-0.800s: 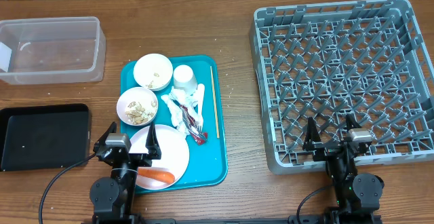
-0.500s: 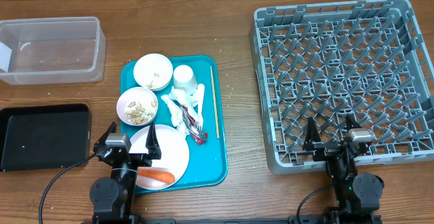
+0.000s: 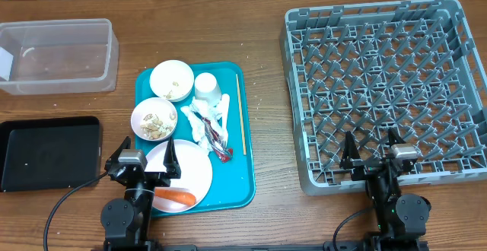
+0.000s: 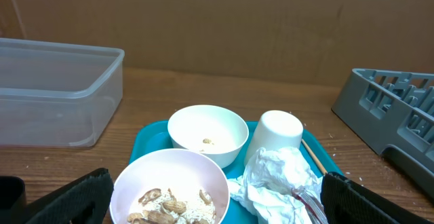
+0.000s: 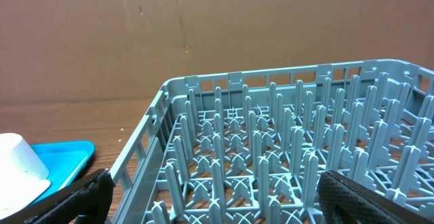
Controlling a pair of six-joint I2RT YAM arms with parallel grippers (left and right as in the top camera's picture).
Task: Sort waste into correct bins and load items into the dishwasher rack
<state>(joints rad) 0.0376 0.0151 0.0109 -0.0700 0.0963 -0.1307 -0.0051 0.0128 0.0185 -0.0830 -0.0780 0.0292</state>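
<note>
Overhead: left jaws spread wide, empty, partly over plate (image 3: 194,167) at near end of teal tray (image 3: 245,176) on worktop (image 3: 266,38). Right jaws spread, empty, at rack's (image 3: 297,91) near wall.
Left wrist: nut bowl (image 4: 169,190) low between jaws, cup (image 4: 277,134) beyond.
Right wrist: rack directly ahead.

Setting: robot test bench, lab-like rather than a working kitchen — wood-grain table (image 3: 266,23), plain cardboard backdrop (image 4: 237,27). Staged props: grey dishwasher rack (image 3: 380,84) set directly on the tabletop, clear plastic bin (image 3: 61,84), black tray (image 3: 46,156), teal tray (image 3: 247,182) of used dishes — two cabled robot arms (image 3: 125,209) at the near edge.
</note>
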